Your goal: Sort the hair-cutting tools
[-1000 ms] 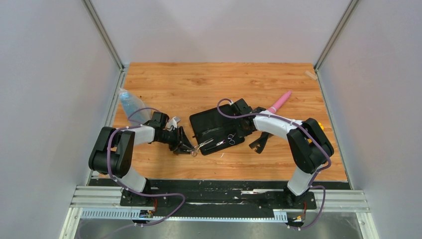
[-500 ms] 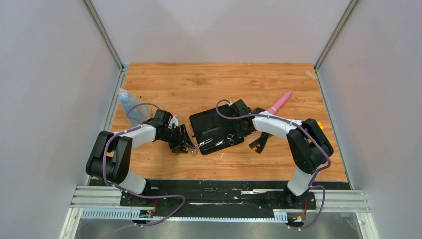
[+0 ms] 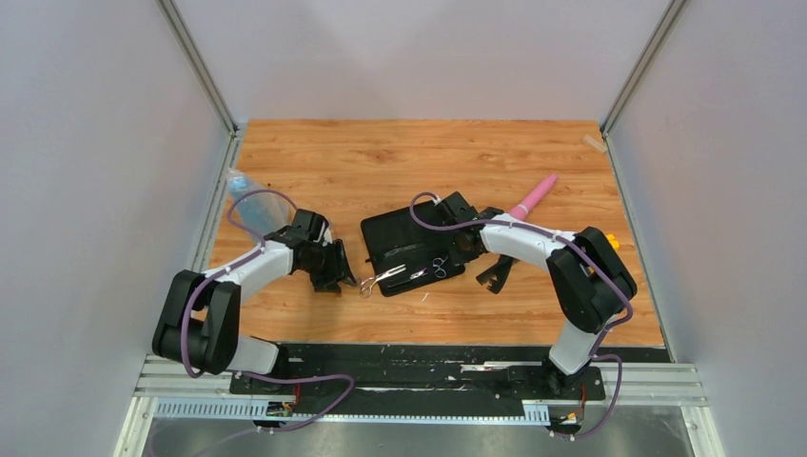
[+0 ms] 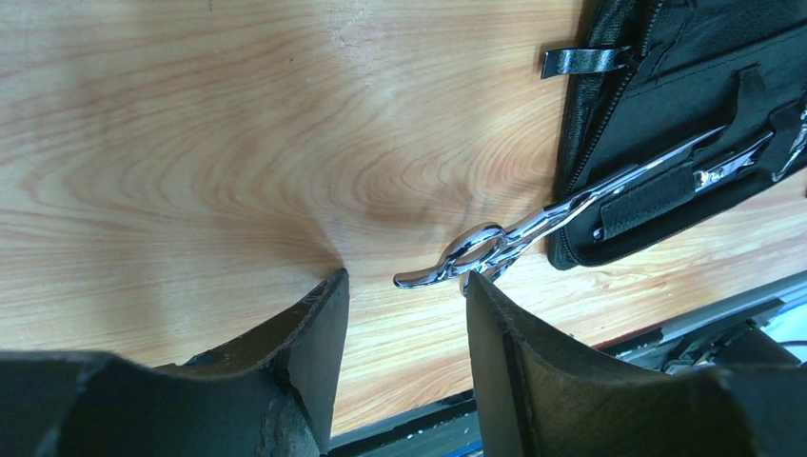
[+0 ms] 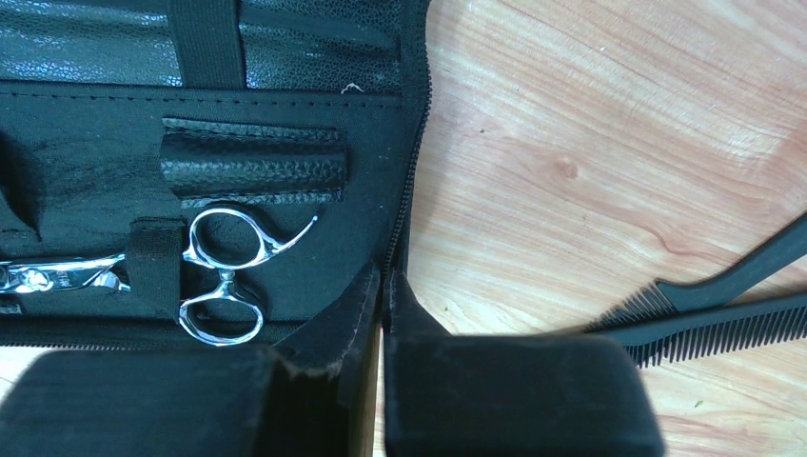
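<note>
An open black case (image 3: 404, 233) lies mid-table. One silver scissors (image 3: 385, 277) (image 4: 495, 243) sits with its blades under a strap and its ring handles sticking out over the case's left edge onto the wood. My left gripper (image 3: 347, 279) (image 4: 404, 290) stands open just left of those rings, holding nothing. A second scissors (image 3: 436, 268) (image 5: 224, 276) is strapped inside the case. My right gripper (image 3: 468, 252) (image 5: 385, 281) is shut, its tips at the case's zipper edge on the right. Two black combs (image 3: 497, 271) (image 5: 723, 324) lie on the wood right of the case.
A pink tapered tool (image 3: 535, 194) lies behind the right arm. A translucent blue bottle (image 3: 246, 195) rests near the left wall. The table's front edge with the black rail runs close in front of my left gripper.
My left gripper has opened wider and drawn back to the left, off the scissors' ring handles. The scissors stay half in the case. The right arm has barely moved.
</note>
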Controlling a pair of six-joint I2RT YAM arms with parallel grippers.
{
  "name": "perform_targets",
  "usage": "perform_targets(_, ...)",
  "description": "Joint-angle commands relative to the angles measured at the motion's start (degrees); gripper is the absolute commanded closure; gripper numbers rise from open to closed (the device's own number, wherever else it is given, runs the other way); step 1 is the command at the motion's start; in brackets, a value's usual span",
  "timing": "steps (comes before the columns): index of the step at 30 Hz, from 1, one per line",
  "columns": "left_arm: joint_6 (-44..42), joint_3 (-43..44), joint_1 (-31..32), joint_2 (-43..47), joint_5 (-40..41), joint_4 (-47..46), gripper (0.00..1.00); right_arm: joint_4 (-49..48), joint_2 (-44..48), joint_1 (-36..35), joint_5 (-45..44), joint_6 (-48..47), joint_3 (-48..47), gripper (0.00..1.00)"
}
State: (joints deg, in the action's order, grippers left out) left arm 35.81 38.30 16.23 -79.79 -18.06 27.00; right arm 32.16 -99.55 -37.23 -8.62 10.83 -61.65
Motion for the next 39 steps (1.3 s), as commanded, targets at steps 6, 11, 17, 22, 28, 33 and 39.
perform_targets(6,-0.2,2.5,1.0,-0.8,3.8,-1.0,0.47,-1.4,0.3,-1.6,0.6,0.3,-0.2,0.98)
perform_targets(11,-0.8,4.3,2.2,-2.5,4.5,-0.8,0.5,-1.4,0.1,-1.8,0.7,0.5,-0.3,0.99)
perform_targets(17,-1.1,5.1,2.9,-4.1,6.3,-0.9,0.56,-1.4,-0.1,-2.1,0.5,0.4,-0.3,0.98)
perform_targets(22,-1.8,5.8,4.3,-5.2,7.9,-0.2,0.58,-1.4,-0.1,-2.3,0.5,0.4,-0.4,0.98)
perform_targets(28,-1.4,5.7,5.1,-6.1,7.9,-0.5,0.66,-1.4,-0.1,-2.6,0.5,0.3,-0.4,0.99)
perform_targets(33,-0.2,5.2,5.2,-6.0,6.7,-2.1,0.79,-1.4,-0.1,-2.8,0.5,0.3,-0.5,0.99)
perform_targets(39,3.4,4.5,5.4,-6.6,3.9,-6.5,0.93,-1.4,0.1,-3.1,0.5,0.3,-0.5,0.99)
